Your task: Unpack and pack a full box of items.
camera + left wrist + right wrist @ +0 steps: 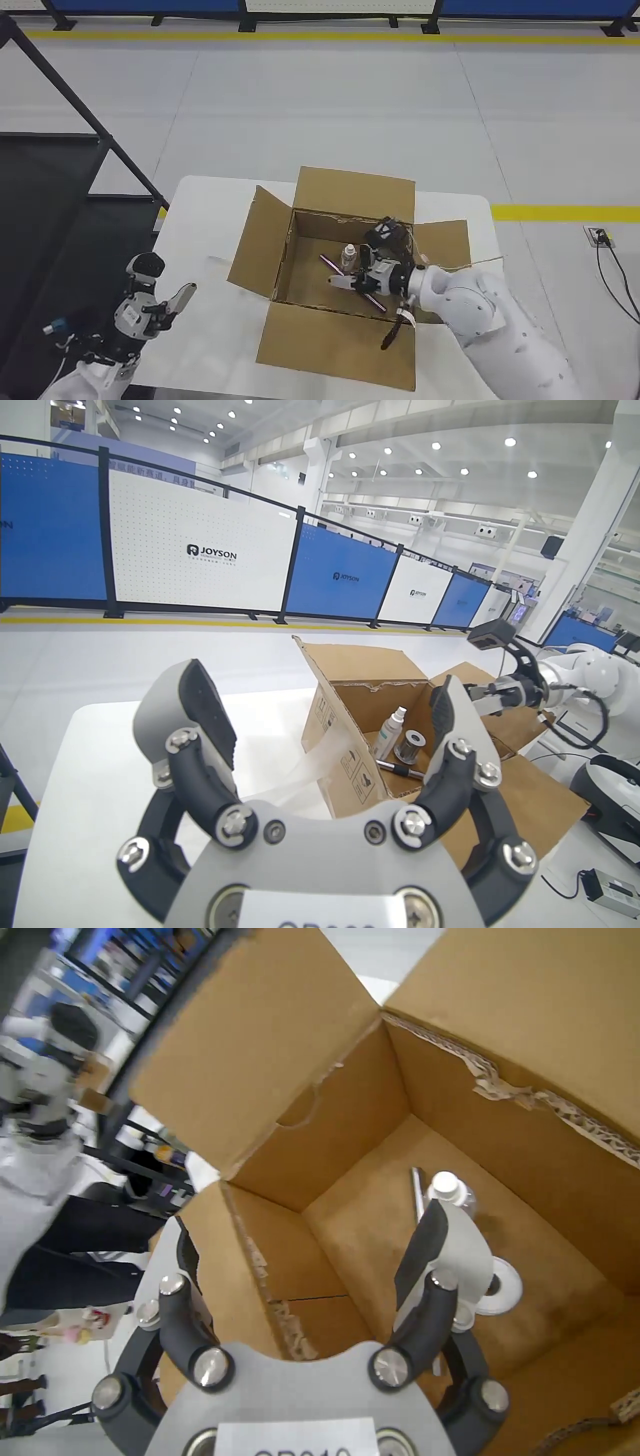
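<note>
1. Right gripper (308,1228) hangs wide open and empty over the box (350,1128); left gripper (324,680) is open and empty too.
2. Bottle (445,1184) stands inside the box. It looks light, slick and tippy, so pinch it mid-body.

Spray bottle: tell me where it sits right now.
In the left wrist view the spray bottle stands on the floor of the open cardboard box, beside a metal spool and a thin rod.

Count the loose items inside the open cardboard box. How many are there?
3: a spray bottle, a metal spool beside it, a thin rod lying near both. The right pincer may hide more.
</note>
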Available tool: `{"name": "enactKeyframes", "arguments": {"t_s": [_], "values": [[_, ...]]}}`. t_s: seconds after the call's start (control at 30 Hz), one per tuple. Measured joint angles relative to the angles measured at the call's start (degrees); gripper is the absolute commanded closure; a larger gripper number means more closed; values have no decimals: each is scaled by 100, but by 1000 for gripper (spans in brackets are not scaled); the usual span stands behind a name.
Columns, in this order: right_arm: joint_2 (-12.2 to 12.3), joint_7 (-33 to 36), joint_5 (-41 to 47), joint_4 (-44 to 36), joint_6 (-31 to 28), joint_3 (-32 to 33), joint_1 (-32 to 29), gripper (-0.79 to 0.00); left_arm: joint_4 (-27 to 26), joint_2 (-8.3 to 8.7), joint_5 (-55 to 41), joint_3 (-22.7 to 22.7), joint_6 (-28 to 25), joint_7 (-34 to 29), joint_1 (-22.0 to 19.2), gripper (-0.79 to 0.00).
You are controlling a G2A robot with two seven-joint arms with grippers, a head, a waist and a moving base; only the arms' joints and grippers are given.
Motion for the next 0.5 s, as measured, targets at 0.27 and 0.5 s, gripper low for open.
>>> {"name": "enactKeyframes", "arguments": {"t_s": [0.27,0.5], "values": [[-375,190,-1117,905,1046,-1100,971,-785,81,26,-320,-224,-250,24,141,-785],[-663,141,-1508,1583,1645,-1579,1375,-702,113,34,-352,-272,-344,58,223,-785]]}}
